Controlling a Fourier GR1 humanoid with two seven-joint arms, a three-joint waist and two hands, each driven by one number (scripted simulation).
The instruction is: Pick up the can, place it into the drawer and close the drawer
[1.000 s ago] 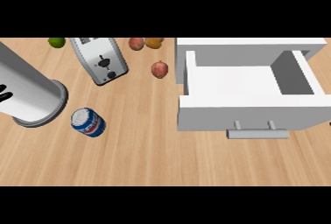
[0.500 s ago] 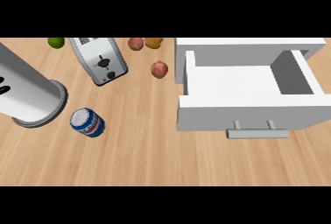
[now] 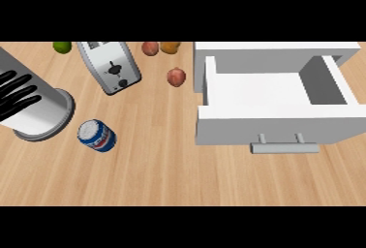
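Observation:
A blue and white can (image 3: 97, 135) with a red band stands upright on the wooden counter, left of centre. The white drawer (image 3: 275, 117) stands pulled open at the right, its inside bare, and its grey handle (image 3: 284, 146) faces the near edge. My left hand (image 3: 16, 94) shows at the far left edge with black fingers straight and spread. It lies over a grey-white cylinder (image 3: 44, 110), up and to the left of the can and apart from it. The hand holds nothing. My right hand is not in view.
A silver toaster (image 3: 109, 67) stands at the back, left of centre. A reddish fruit (image 3: 175, 76) lies between it and the drawer. Another reddish fruit (image 3: 150, 48), an orange one (image 3: 169, 47) and a green one (image 3: 63, 46) sit along the far edge.
The left hand's fingers now reach farther into view from the left edge. The can and the drawer have not moved.

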